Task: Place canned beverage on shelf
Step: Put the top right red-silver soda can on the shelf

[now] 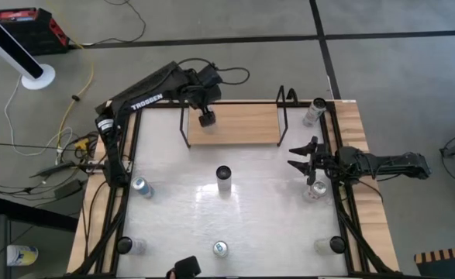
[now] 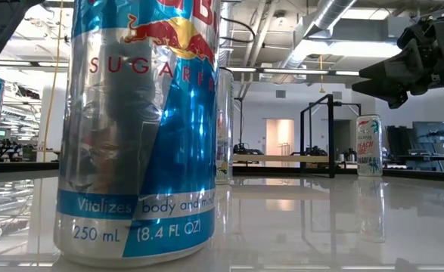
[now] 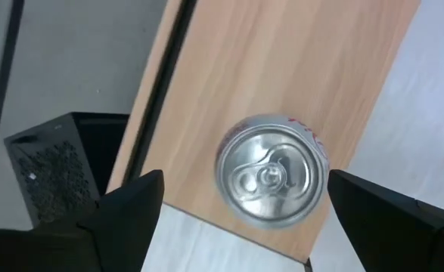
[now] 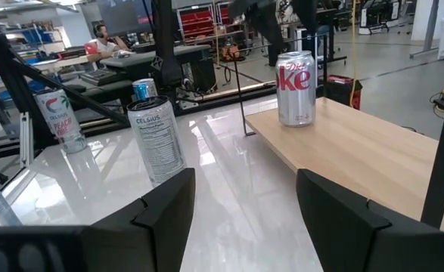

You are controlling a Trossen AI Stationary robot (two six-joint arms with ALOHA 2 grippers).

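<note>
A silver Diet Coke can [image 3: 271,180] stands upright on its base near the left end of the shelf [image 1: 246,124], a light-wood board in a black wire frame at the table's far side. The right wrist view shows the can [image 4: 296,87] on the board [image 4: 358,159]. My left gripper [image 3: 246,177] hangs open above the can, a finger on either side of its top, the left one with a clear gap, the right one at the can's edge. From above, this gripper [image 1: 206,118] covers the can. My right gripper [image 1: 301,155] waits open at the table's right edge, holding nothing.
Several other cans stand on the white table: a Celsius can [image 1: 224,178] in the middle, one at the left [image 1: 140,186], one below my right gripper [image 1: 314,190], one at the far right corner [image 1: 315,111], others along the near edge [image 1: 220,248]. A Red Bull can [image 2: 142,128] fills the low view.
</note>
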